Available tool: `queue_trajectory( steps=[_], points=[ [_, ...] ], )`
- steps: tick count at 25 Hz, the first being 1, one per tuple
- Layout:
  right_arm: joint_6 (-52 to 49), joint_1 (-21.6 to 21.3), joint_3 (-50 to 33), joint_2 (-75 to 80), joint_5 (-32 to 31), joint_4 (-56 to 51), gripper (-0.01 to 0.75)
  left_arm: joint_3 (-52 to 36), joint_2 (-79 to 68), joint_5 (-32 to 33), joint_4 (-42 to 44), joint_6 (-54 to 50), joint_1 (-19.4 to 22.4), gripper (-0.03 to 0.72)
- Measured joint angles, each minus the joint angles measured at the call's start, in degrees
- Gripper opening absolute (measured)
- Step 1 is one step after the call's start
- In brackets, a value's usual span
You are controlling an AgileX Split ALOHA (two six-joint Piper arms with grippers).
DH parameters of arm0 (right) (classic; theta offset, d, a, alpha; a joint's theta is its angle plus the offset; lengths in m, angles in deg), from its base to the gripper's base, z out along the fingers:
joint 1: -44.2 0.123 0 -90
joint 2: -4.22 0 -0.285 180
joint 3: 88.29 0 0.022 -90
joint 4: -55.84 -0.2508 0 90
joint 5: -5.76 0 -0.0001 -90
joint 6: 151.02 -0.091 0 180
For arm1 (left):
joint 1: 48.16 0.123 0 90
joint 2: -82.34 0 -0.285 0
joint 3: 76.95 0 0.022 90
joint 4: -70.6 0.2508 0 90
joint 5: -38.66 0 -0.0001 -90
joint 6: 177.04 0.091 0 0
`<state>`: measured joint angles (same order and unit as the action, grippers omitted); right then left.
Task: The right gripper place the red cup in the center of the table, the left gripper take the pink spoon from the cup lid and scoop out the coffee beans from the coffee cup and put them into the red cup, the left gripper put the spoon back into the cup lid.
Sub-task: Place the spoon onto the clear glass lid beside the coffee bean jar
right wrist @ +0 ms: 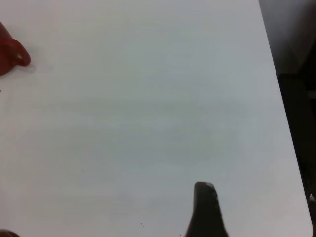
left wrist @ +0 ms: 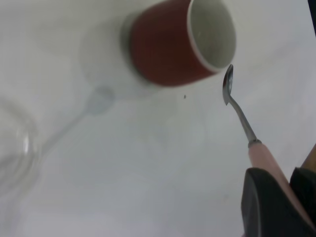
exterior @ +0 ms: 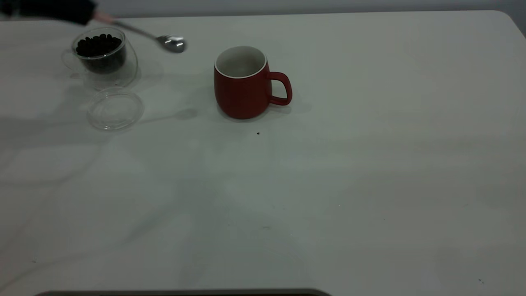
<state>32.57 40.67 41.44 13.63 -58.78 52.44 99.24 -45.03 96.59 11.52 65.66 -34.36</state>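
- The red cup [exterior: 243,84] stands upright on the white surface [exterior: 370,164], near the middle across and toward the far edge. Its white interior appears bare, and its loop handle points toward the right arm's side.
- The coffee cup [exterior: 102,55], clear and double-walled, stands at the far left corner, well apart from the red cup. The coffee beans [exterior: 99,45] fill its inner bowl in a dark heap.
- The cup lid [exterior: 115,108] lies flat on the surface just in front of the coffee cup, on the near side. Nothing rests on it.
- The left pincer [exterior: 61,10] hangs at the far left corner, above and behind the coffee cup. It is pinching the pink spoon [exterior: 164,40] by the pink handle; in the left wrist view the dark fingers [left wrist: 269,202] close on the handle from both sides.
- The pink spoon is held in the air, slanting down from the pincer. Its metal bowl is between the coffee cup and the red cup, nearer the coffee cup, clear of both rims. No beans are visible in its bowl.
- The spoon casts a shadow on the surface beside the cup lid.
- The right pincer [right wrist: 205,210] is seen only in the right wrist view, as one dark finger above bare surface, near the right edge, well apart from the red cup. Whether it is spread or pressed together cannot be told.
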Motion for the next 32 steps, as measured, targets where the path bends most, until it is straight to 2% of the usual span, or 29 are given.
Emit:
queue_trajectory(
  steps=[5,8,13,19,26,32],
  points=[
    [0.0,0.0,0.0,0.0,0.0,0.0,0.591,-9.65,2.93,-0.14,-5.87,4.02,10.52,0.122],
    [0.0,0.0,0.0,0.0,0.0,0.0,0.591,-13.51,2.78,-0.34,-6.47,5.2,15.87,0.122],
    [0.0,0.0,0.0,0.0,0.0,0.0,0.591,-16.46,0.25,-1.29,-6.62,6.17,21.49,0.122],
    [0.0,0.0,0.0,0.0,0.0,0.0,0.591,-16.46,-6.48,-4.73,-9.89,9.6,21.98,0.122],
    [0.0,0.0,0.0,0.0,0.0,0.0,0.591,-16.46,-11.39,-4.85,-18.15,18.52,21.78,0.122],
    [0.0,0.0,0.0,0.0,0.0,0.0,0.591,-16.46,-12.77,-7.85,-21.34,21.96,18.93,0.122]
  ],
)
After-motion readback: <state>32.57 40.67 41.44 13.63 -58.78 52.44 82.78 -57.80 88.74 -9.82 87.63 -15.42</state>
